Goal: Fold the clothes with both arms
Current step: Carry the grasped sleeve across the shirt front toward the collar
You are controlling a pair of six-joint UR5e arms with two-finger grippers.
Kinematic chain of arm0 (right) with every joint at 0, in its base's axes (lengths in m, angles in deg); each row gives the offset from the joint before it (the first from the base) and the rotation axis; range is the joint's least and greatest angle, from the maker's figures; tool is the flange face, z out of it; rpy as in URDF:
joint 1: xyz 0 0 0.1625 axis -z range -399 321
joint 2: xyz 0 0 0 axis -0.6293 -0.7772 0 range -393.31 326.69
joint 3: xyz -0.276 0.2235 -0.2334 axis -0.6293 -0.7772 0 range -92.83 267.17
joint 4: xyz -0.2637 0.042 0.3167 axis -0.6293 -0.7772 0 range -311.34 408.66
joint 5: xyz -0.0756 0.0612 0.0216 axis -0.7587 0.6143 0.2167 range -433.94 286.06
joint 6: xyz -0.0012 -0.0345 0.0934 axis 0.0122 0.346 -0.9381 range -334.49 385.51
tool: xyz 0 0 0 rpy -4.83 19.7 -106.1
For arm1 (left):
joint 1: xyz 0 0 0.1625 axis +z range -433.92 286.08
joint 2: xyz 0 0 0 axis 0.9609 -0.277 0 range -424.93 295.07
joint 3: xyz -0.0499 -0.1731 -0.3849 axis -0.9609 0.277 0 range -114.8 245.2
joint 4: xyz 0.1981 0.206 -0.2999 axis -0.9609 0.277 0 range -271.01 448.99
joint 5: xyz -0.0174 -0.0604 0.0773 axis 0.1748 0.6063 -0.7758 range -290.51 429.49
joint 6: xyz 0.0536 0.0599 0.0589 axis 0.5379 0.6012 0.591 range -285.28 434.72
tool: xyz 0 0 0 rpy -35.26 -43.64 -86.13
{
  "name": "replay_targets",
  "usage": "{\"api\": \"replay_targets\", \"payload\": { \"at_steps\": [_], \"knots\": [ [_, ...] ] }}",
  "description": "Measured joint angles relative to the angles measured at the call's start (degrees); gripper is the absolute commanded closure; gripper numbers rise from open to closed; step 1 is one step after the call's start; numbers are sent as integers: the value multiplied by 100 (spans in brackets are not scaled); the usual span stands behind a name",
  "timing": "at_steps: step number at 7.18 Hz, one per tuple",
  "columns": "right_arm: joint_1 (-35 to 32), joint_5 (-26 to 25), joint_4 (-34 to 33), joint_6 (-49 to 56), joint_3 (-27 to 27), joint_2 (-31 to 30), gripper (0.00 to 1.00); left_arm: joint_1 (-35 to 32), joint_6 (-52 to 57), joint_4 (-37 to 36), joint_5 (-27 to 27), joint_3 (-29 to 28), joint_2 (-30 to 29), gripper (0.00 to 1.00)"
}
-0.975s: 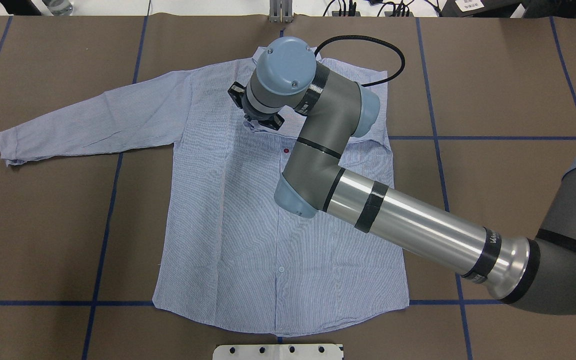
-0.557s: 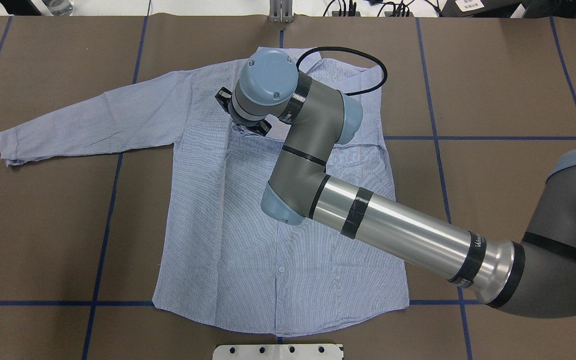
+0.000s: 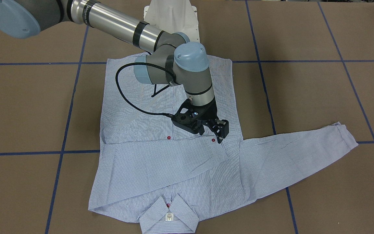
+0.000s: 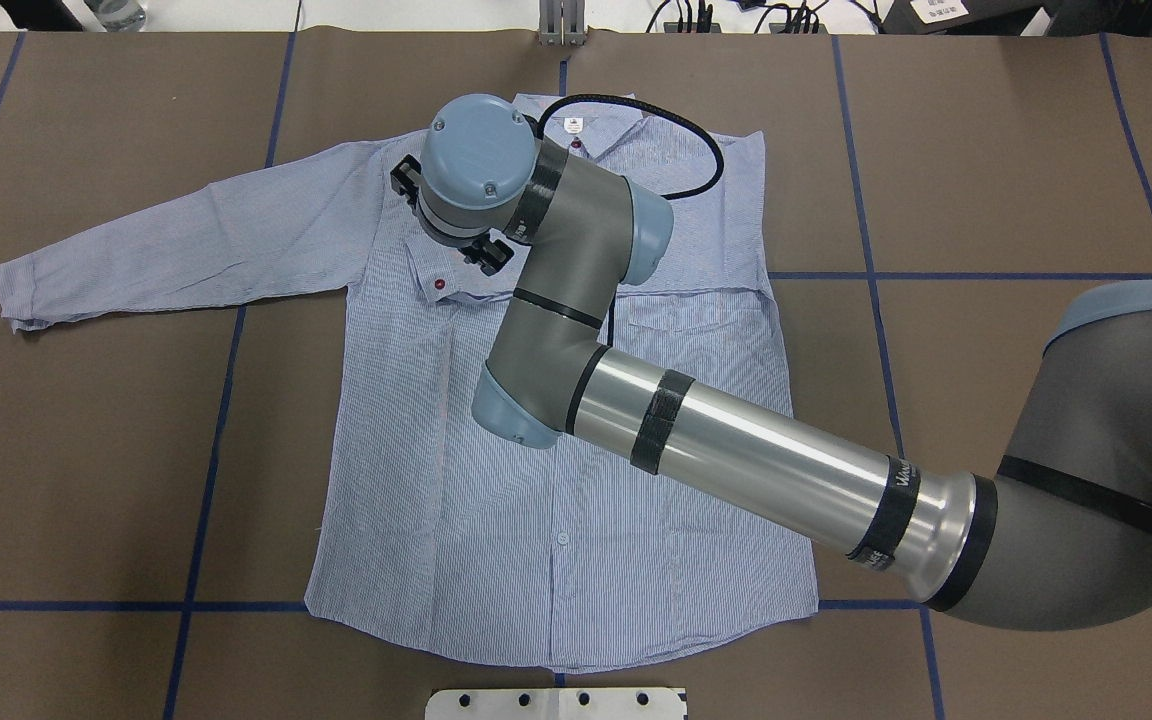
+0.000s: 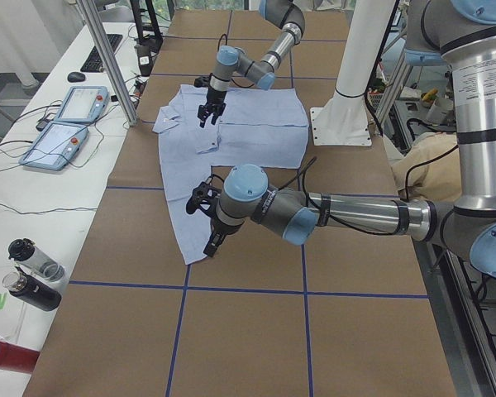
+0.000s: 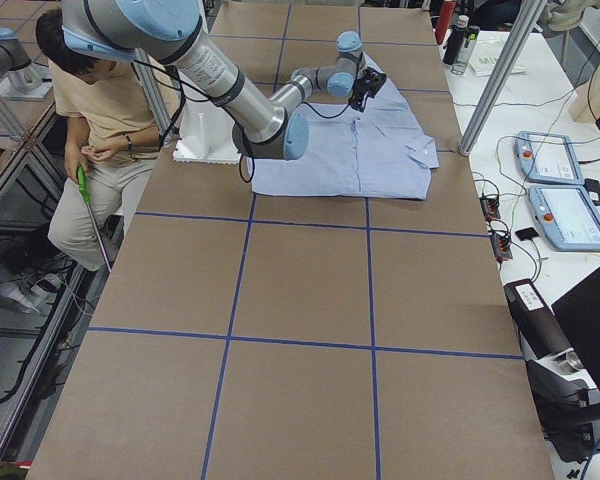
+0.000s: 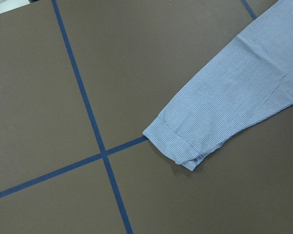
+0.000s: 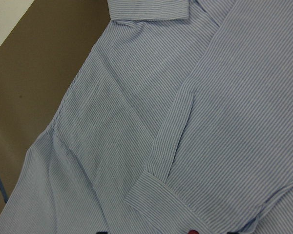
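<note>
The shirt (image 4: 496, 520) lies front-up on the table (image 4: 1016, 150), one sleeve (image 3: 161, 159) folded across the chest; the right gripper (image 3: 211, 137), fingers seemingly apart at the cuff (image 3: 218, 152), may snag and unfold it on lifting, whereas the left gripper (image 5: 207, 241) is wide open.

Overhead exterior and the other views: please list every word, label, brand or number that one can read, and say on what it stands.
No text can be quoted with confidence.
Neck label of the shirt: white with small print, too small to read.
Black band on the right arm: white lettering, too blurred to read.
White tag at the far table edge: dark print, blurred.
</note>
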Motion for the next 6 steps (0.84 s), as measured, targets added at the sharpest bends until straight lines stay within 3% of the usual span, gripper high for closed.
{"api": "replay_targets", "payload": {
  "at_steps": [2, 4, 6],
  "knots": [
    [-24, 11, -46, -44, 445, -345, 0, 534, -1064, 43, 135, -249, -255, 1],
    [-144, 165, -73, -40, 1241, -1119, 0, 988, -1965, 287, 148, -1119, -806, 3],
    [-224, 261, -77, -28, 2093, -1909, 0, 1425, -3374, 1428, -165, -2225, -1227, 18]
  ]
}}
